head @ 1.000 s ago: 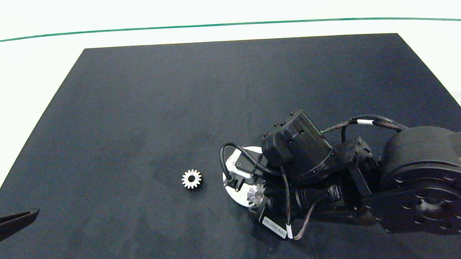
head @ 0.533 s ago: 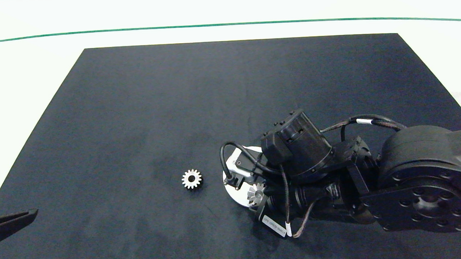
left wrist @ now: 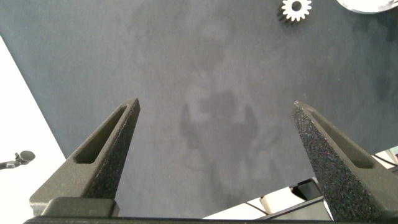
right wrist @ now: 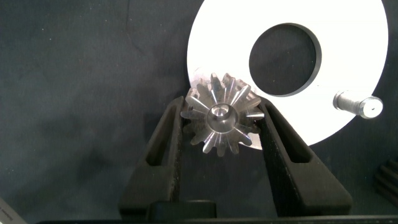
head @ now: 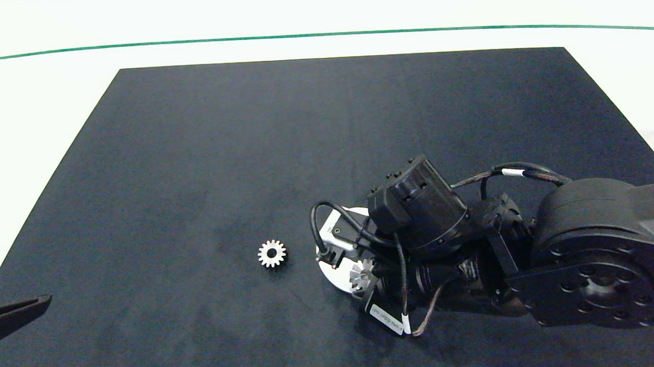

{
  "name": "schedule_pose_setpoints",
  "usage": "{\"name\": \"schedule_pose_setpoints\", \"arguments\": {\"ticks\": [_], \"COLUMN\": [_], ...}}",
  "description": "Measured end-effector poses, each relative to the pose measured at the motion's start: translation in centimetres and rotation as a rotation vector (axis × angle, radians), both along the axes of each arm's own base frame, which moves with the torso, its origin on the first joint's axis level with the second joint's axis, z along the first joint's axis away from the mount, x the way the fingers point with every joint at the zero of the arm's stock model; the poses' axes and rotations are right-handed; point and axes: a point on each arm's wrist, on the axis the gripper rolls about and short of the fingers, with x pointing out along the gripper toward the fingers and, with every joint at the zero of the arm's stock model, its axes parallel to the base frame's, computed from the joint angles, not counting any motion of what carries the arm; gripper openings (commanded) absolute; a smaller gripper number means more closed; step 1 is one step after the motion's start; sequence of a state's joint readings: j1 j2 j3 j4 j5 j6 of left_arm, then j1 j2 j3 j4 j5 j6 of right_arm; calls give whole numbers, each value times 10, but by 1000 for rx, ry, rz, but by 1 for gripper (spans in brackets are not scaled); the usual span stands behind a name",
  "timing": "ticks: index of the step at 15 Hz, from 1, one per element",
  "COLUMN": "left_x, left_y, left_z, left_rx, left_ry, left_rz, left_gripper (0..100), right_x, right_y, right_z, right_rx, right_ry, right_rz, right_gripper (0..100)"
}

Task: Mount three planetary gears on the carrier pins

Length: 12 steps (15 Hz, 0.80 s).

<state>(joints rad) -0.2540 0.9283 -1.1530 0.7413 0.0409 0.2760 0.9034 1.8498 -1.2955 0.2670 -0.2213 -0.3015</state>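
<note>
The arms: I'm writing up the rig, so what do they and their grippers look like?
The right arm is matt black with round bolted joint housings, looped black cables, a braided cable with a white tag and a white label. The right gripper and left gripper each have two dark grey, wedge-shaped, slotted, grainy fingers.

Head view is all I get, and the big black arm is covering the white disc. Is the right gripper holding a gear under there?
Observer: Yes. The right wrist view shows the right gripper with its fingers against both sides of a gear, which sits at the edge of the white disc.
Operator: Are any pins empty?
Observer: One bare pin stands on the far side of the disc's big hole. I cannot see a third pin.
Operator: What about the left gripper?
Observer: The left gripper is open over the bare mat, with the loose gear well ahead of it.
</note>
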Motion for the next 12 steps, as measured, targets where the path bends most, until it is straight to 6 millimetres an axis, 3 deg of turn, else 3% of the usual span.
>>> {"name": "schedule_pose_setpoints", "arguments": {"ticks": [5,6,12], "left_x": [0,0,0], "left_y": [0,0,0], "left_z": [0,0,0], "left_rx": [0,0,0], "left_ry": [-1,-1,-1], "left_rz": [-1,-1,-1], "left_gripper": [100,100,100], "right_x": [2,2,3], "right_y": [3,3,3], "right_z": [0,-1,-1], "right_rx": [2,2,-1], "right_ry": [-2,-2,-2], "right_rz": [0,0,0], "right_gripper": [10,100,100]}}
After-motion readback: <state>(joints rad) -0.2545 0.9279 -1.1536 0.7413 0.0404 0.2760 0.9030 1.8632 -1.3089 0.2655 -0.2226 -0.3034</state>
